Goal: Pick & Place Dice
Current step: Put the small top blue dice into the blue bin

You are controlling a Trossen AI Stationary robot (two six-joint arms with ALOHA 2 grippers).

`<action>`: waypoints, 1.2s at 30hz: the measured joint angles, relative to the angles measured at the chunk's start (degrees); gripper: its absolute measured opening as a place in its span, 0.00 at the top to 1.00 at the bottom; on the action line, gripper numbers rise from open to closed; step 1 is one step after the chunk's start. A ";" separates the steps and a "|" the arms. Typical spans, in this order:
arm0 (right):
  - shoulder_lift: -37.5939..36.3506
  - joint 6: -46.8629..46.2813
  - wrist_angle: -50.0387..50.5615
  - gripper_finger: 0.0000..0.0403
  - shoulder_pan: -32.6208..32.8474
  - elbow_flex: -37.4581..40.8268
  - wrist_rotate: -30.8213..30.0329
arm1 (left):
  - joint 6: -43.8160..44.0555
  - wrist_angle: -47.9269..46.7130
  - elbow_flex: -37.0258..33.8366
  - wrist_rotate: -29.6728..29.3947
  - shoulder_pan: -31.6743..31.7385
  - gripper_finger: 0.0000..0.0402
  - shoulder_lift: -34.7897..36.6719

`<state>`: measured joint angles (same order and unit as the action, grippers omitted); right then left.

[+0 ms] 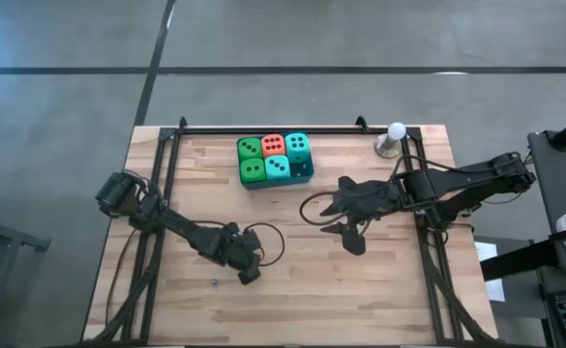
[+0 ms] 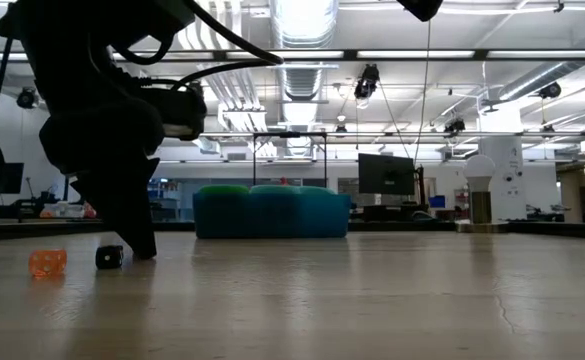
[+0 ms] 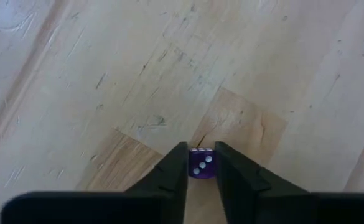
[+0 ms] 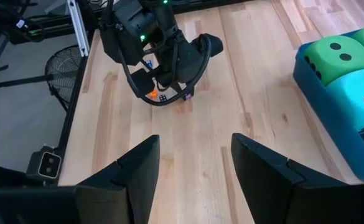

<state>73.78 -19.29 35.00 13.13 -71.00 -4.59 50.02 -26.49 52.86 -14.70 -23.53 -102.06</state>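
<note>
Wooden table [image 1: 379, 280], left claw [image 3: 200, 167] clenched on half-hidden purple die [image 3: 201, 164]; right claw [image 4: 194, 155] released.

Blue tray [image 1: 305, 174] holding two bright green, two teal and one orange-red dice [image 1: 274, 144] with dark pips, small purple die [image 3: 201, 163] with white pips, small translucent orange die [image 2: 47, 263], pale wooden table [image 1: 292, 271]

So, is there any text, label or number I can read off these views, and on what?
Printed words, labels, brands: none readable in any view.
"3", as three white pips: on the small purple die, which the left gripper is shut on.
Big dice in the blue tray: dark pips, too small to count surely.
Monitor in the room behind: nothing legible.
Right gripper, open: no markings.
</note>
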 joint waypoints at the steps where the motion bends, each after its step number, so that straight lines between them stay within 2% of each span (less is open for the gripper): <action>1: 0.00 0.00 0.01 0.52 0.00 0.00 -0.01 | -0.01 0.01 0.00 0.03 0.00 0.83 0.00; 4: 0.00 -0.05 0.00 0.52 0.00 0.00 -0.05 | -0.02 -0.01 0.00 0.16 0.00 0.88 0.02; 13: 0.00 -0.02 0.02 0.52 0.00 0.00 -0.05 | 0.00 -0.73 1.16 0.87 0.57 0.88 0.37; 19: -0.73 0.00 0.32 0.52 -0.02 0.00 -0.01 | -0.27 -0.97 4.25 0.22 3.74 0.88 5.01; 26: -2.98 0.00 0.33 0.52 -0.07 0.00 -0.01 | -2.33 -1.08 7.86 -2.66 10.94 0.88 11.15; 36: -3.54 0.74 0.25 0.52 -0.04 0.00 -0.07 | -8.52 0.59 13.91 -3.76 25.51 0.88 10.15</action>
<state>70.24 -18.54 35.26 13.08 -71.00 -4.67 41.50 -25.90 66.77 -18.46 1.98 -91.91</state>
